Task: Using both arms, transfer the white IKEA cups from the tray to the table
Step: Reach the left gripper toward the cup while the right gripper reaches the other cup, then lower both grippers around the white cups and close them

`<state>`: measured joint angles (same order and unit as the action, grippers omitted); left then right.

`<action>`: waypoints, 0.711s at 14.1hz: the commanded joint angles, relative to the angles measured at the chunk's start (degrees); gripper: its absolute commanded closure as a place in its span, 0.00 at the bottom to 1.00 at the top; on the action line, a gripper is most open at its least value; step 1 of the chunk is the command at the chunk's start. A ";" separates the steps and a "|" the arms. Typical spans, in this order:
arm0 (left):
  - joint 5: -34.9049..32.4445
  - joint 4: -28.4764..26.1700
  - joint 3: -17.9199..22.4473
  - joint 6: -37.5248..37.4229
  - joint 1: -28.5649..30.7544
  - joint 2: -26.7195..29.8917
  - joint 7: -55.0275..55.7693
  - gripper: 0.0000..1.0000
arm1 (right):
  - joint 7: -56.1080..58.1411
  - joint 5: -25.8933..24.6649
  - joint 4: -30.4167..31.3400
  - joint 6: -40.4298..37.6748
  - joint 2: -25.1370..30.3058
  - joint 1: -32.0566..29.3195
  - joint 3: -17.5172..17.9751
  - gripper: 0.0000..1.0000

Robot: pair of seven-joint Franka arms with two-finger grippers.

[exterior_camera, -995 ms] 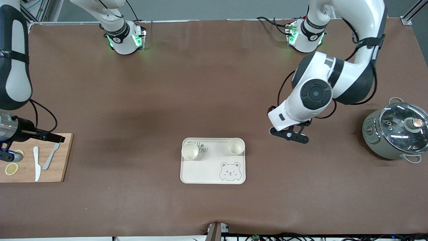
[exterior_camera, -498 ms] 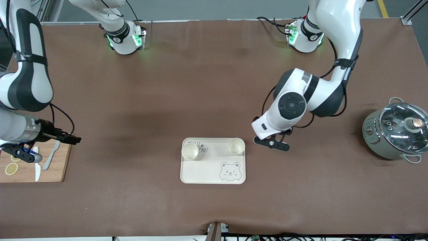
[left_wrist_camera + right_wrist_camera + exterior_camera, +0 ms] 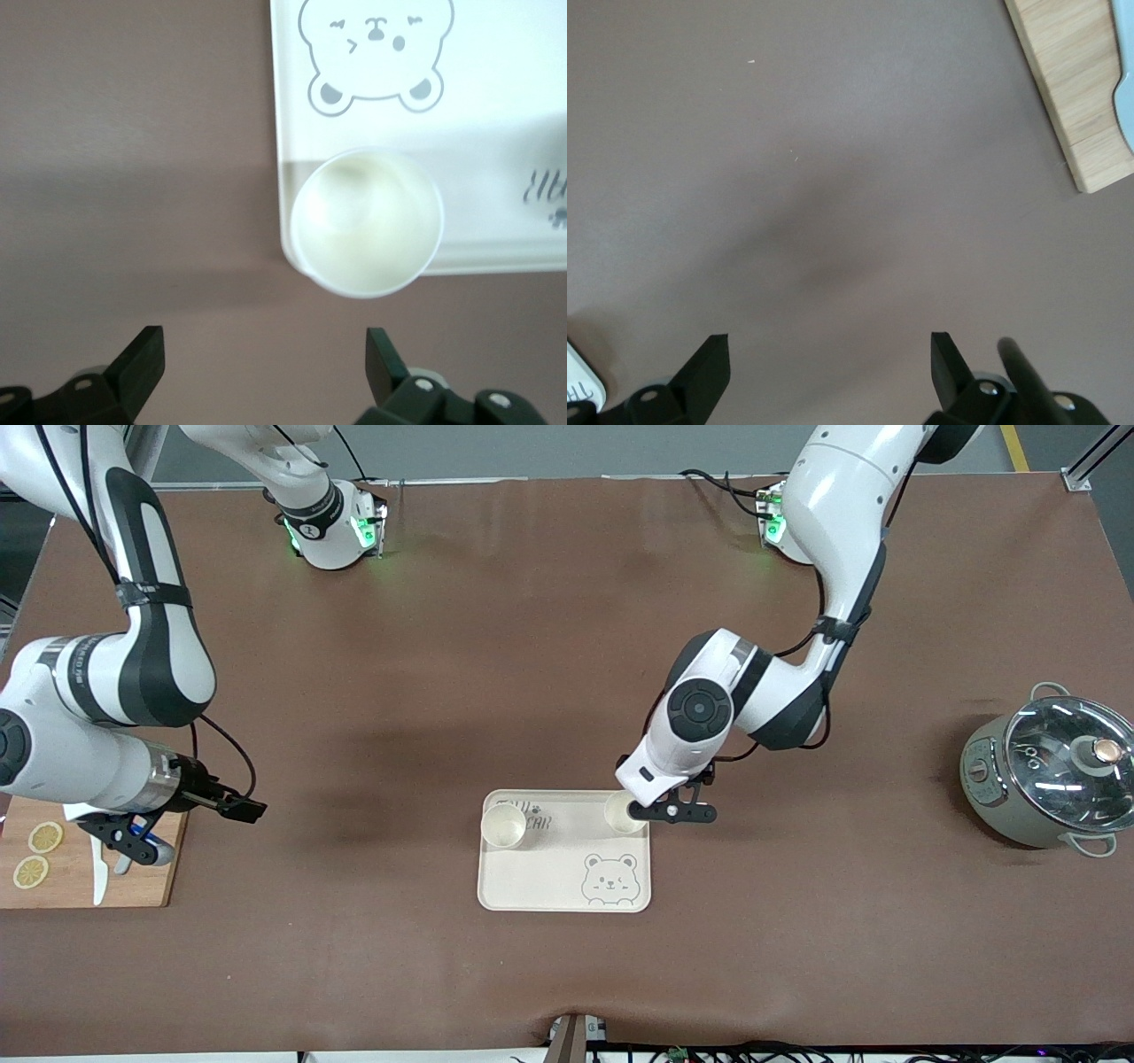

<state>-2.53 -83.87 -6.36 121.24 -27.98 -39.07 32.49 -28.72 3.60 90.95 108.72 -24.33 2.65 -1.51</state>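
Nothing of the task is looking finished yet: both white IKEA cups are sitting on the tray (image 3: pixel 564 886), which is serving here as the landmark. On the part of the tray nearest the front camera the bear drawing (image 3: pixel 609 880) is lying uncovered; farther from the camera, along the tray's lettered edge, the two cups are standing upright, one cup (image 3: pixel 503 825) at the corner toward the right arm's end and the other cup (image 3: pixel 621 812) at the corner toward the left arm's end. The left gripper (image 3: pixel 671 812) is hanging over that second cup's corner, at the tray's rim, with its fingers spread wide and grasping nothing; in the left wrist view the cup (image 3: pixel 367 221) is showing whole between and ahead of the fingertips (image 3: pixel 142 359), untouched. The right gripper (image 3: pixel 133 839) is hovering well apart from the tray, over bare table between it and the bamboo cutting board (image 3: pixel 71 886), fingers likewise released and empty. Both lifts and both placements onto the table (image 3: pixel 567 673) are remaining to be done.
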 commanded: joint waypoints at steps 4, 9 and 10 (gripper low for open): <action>0.68 4.07 0.64 5.84 -0.14 -5.05 3.72 0.00 | -5.99 0.27 0.45 0.98 -0.19 2.36 -0.16 0.00; 0.68 3.81 0.82 11.74 0.03 -7.52 3.98 0.49 | -11.35 0.27 1.25 1.58 -0.36 3.85 -0.16 0.00; 0.51 3.81 0.82 11.74 0.03 -7.60 3.81 0.62 | -12.31 0.27 1.25 2.46 -0.45 4.64 -0.16 0.00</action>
<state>-2.53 -81.30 -5.73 132.51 -27.70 -45.83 35.94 -38.14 3.62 92.09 109.94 -24.76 5.63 -1.42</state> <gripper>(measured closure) 0.216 0.000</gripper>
